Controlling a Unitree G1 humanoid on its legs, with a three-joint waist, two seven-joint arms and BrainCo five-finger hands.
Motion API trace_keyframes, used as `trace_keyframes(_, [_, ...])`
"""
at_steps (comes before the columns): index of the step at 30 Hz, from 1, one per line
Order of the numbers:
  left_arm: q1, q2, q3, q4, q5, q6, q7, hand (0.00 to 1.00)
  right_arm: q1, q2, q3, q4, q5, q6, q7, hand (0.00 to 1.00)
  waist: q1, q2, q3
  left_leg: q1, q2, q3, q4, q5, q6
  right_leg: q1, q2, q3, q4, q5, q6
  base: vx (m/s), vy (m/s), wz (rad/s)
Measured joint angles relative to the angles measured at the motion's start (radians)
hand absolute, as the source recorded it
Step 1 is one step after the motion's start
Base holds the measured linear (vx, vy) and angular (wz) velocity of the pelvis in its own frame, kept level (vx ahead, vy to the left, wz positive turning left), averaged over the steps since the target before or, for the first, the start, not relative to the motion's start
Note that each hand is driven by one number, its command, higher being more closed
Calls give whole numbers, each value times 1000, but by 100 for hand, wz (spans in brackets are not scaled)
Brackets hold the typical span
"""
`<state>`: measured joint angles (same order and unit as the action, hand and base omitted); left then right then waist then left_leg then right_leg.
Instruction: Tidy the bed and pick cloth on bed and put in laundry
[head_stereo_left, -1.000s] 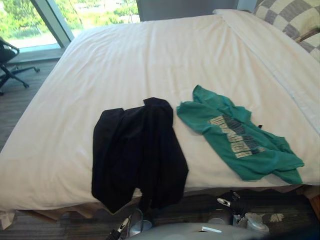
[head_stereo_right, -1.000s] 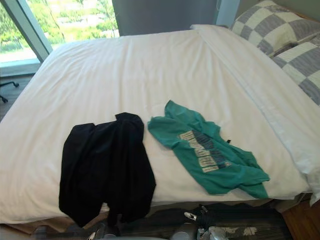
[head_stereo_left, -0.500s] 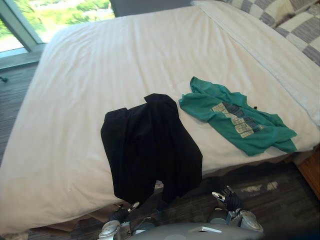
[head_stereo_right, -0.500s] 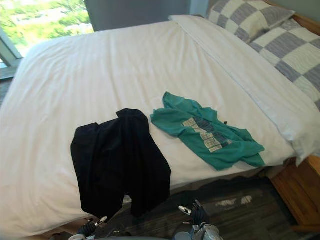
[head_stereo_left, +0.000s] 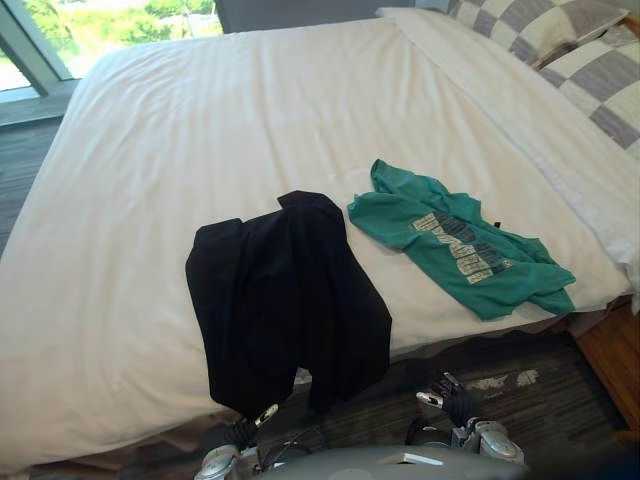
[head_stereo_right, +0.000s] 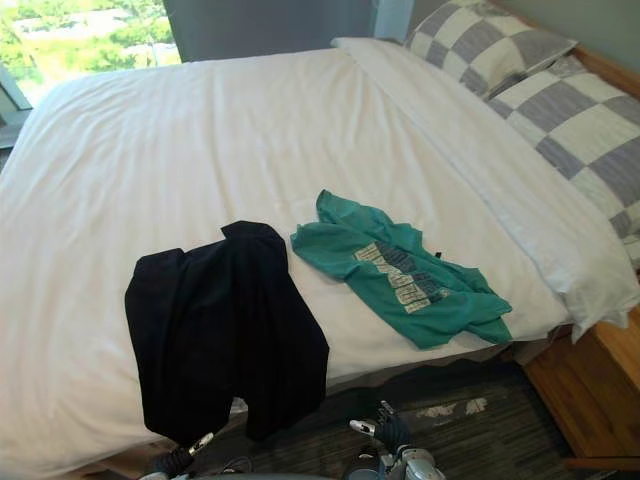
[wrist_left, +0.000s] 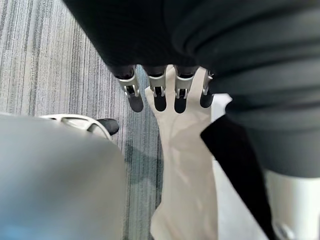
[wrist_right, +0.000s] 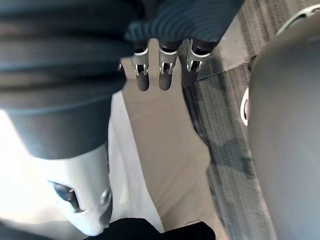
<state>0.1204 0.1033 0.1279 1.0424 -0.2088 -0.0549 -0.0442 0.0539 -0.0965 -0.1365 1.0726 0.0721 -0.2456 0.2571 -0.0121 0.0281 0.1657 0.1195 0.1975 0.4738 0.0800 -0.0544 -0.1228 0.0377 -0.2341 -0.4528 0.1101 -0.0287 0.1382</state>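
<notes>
In the left eye view, the left hand (head_stereo_left: 243, 430) and the right hand (head_stereo_left: 452, 400) hang low in front of the bed's near edge, over the grey carpet (head_stereo_left: 500, 355), dark fingertips pointing toward the bed (head_stereo_left: 250, 110). Neither touches any cloth. 2 garments lie on the white cover. The black garment (head_stereo_left: 285, 295) lies with its long axis running from the middle of the bed toward the robot, its lower end draped over the near edge just above the left hand. The green T-shirt (head_stereo_left: 460, 255) lies flat with the print facing up, and its long axis slants from the bed's middle toward the near right corner. Its far sleeve lies just beside the top of the black garment.

In the right eye view, 2 checked pillows (head_stereo_right: 500, 45) sit at the head of the bed on the robot's right, well apart from both garments. A wooden cabinet (head_stereo_right: 590, 400) shows past the near right corner.

In the left wrist view, the left hand (wrist_left: 160, 97) has its fingers straight in a row, released and grasping nothing. Past them are striped carpet and a pale bed skirt (wrist_left: 185, 165).

In the right wrist view, the right hand (wrist_right: 165, 75) also has straight, relaxed fingers with nothing in them, held over the same pale skirt and carpet.
</notes>
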Motion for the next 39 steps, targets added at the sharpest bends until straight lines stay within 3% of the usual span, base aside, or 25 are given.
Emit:
trace_keyframes(4, [22,-24,-10,1,-86,4,10,0,0,-15,-29,4,201,60,-47,0,6,33,13,10,-23,-15,-6,22,23,8,-18,5,21,-10,-2,-2,-8,3])
trace_keyframes(5, [33,-24,-9,2,-142,9,23,0,2,-7,-41,6,288,70,-72,0,5,30,15,24,-27,-9,-28,38,28,8,-17,14,20,-9,-2,-4,-24,-15])
trace_keyframes(7, [38,-24,-4,3,-229,23,46,0,12,8,-84,6,355,80,-107,0,5,24,17,39,-26,6,-51,53,23,9,-9,24,16,-9,-4,-40,-35,-17])
trace_keyframes(11, [55,-77,161,24,-475,56,132,0,92,21,-297,7,437,72,-197,0,3,12,19,91,-26,13,-99,63,21,48,6,21,-9,-2,-6,-52,-20,-4])
trace_keyframes(17, [73,-93,470,17,-657,71,226,0,167,54,-512,-60,559,23,-344,0,6,8,14,106,-21,39,-150,53,13,57,25,6,-46,19,-15,-75,14,4])
trace_keyframes(19, [86,-95,596,-7,-715,66,250,0,185,63,-602,-114,595,-16,-389,0,9,5,10,108,-23,52,-147,41,12,65,24,3,-62,32,-14,-89,33,-2])
trace_keyframes(24, [95,-92,865,-66,-803,4,316,0,197,54,-751,-174,590,-103,-439,0,18,2,-41,109,-20,70,-148,8,3,72,21,-4,-76,37,0,-16,3,-3])
trace_keyframes(27, [85,-60,985,-126,-801,-33,363,0,197,25,-813,-209,561,-163,-444,0,22,18,-82,110,-20,70,-148,12,-1,76,21,-17,-75,34,3,72,-1,6])
trace_keyframes(28, [76,-41,1022,-154,-800,-55,374,0,196,14,-823,-242,552,-185,-444,0,24,12,-97,111,-20,70,-147,13,-1,78,21,-21,-73,31,7,83,-12,8])
trace_keyframes(30, [60,-11,1035,-241,-718,-112,385,0,194,-2,-828,-321,529,-229,-448,0,30,20,-110,111,-20,69,-146,14,-3,78,18,-27,-64,24,9,85,-14,10])
trace_keyframes(32, [45,31,1000,-422,-570,-172,414,0,188,-10,-808,-490,483,-262,-461,0,30,15,-114,108,-19,67,-139,14,-3,78,15,-28,-50,11,12,64,-22,12])
trace_keyframes(35, [28,151,891,-648,-425,-252,439,0,181,-78,-731,-700,387,-264,-483,0,31,10,-112,106,-17,67,-128,8,-4,77,10,-27,-29,-9,10,38,-26,10])
trace_keyframes(37, [-8,220,829,-756,-306,-309,437,0,156,-128,-706,-767,319,-264,-484,0,31,9,-111,104,-14,66,-124,4,-5,74,12,-23,-24,-15,10,18,-34,0])
trace_keyframes(39, [-54,277,744,-837,-193,-333,426,0,134,-163,-690,-796,261,-264,-482,0,29,9,-110,100,-10,64,-109,-8,-4,71,15,-14,-22,-18,10,14,-36,-8])
